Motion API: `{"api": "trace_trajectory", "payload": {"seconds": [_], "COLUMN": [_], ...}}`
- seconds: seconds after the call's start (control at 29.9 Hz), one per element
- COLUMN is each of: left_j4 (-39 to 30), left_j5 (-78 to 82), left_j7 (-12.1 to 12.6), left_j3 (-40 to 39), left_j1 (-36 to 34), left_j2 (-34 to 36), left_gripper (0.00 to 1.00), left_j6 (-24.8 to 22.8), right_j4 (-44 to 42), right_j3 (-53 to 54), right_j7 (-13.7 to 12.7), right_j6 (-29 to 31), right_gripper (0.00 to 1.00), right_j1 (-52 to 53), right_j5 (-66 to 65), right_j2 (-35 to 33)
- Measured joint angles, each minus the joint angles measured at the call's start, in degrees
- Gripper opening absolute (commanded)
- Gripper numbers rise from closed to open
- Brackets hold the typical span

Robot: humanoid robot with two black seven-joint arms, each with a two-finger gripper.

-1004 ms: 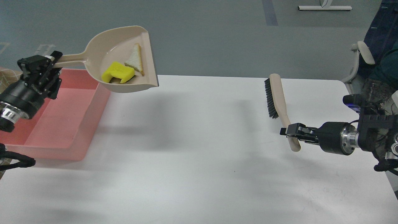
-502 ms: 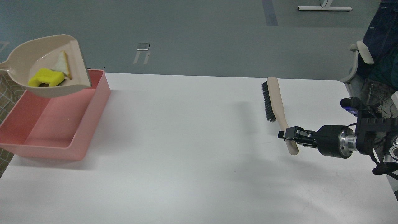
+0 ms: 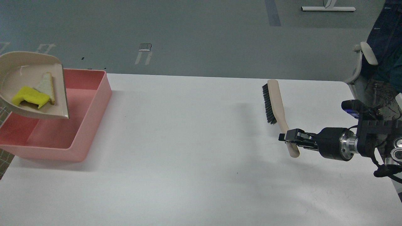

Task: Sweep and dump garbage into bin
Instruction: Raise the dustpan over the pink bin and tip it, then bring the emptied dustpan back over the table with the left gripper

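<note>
The beige dustpan [image 3: 19, 59] hangs tilted over the left part of the pink bin [image 3: 91, 103] at the table's left edge. In the pan lie the yellow blocky piece [image 3: 27, 96] and the white bread slice [image 3: 46, 86] with brown crust. The pan's handle and my left gripper are out of view past the left edge. My right gripper [image 3: 290, 138] is shut on the handle of a beige brush [image 3: 276, 100] with black bristles, held over the right side of the table.
The white table [image 3: 194, 150] spans the view. A chair [image 3: 366, 59] and a seated person are at the far right. Grey floor lies beyond the table.
The dustpan with both scraps has moved left and down over the bin and tilted more. The left gripper has left the view. The brush has shifted slightly left.
</note>
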Motion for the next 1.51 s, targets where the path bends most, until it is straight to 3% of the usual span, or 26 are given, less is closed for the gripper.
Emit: {"api": "trace_trajectory", "payload": {"seconds": [0.44,0.84,0.97,1.17,1.41,1.51], "left_j4": [-0.7,-3.96,-4.04,-4.03,-4.08,-4.18], "left_j5": [16.53,14.93,8.52,-7.24,-19.32,-21.67], "left_j7": [0.0,0.01,0.02,0.03,0.03,2.25], "left_j3": [0.13,-0.1,-0.1,-0.04,-0.08,-0.16], "left_j1": [0.15,-1.36,-4.09,-9.61,-11.81,-14.87], "left_j2": [4.4,6.3,6.3,6.03,5.18,2.74], "left_gripper": [0.0,0.0,0.0,0.0,0.0,0.0], "left_j6": [13.9,13.92,9.94,-4.34,-10.28,-10.55], "right_j4": [-0.16,-0.23,-0.35,-0.05,0.0,0.12], "right_j3": [-0.07,-0.08,-0.08,-0.08,-0.11,0.65], "right_j7": [0.0,0.0,0.0,0.0,-0.06,-0.15], "right_j6": [0.0,0.0,0.0,0.0,0.0,-0.01], "right_gripper": [0.0,0.0,0.0,0.0,0.0,0.0], "right_j1": [-0.08,-0.08,-0.08,0.27,0.45,0.48], "right_j5": [0.0,-0.09,-0.09,-0.14,-0.18,-0.18], "right_j2": [0.67,1.54,1.53,1.66,2.01,2.01]}}
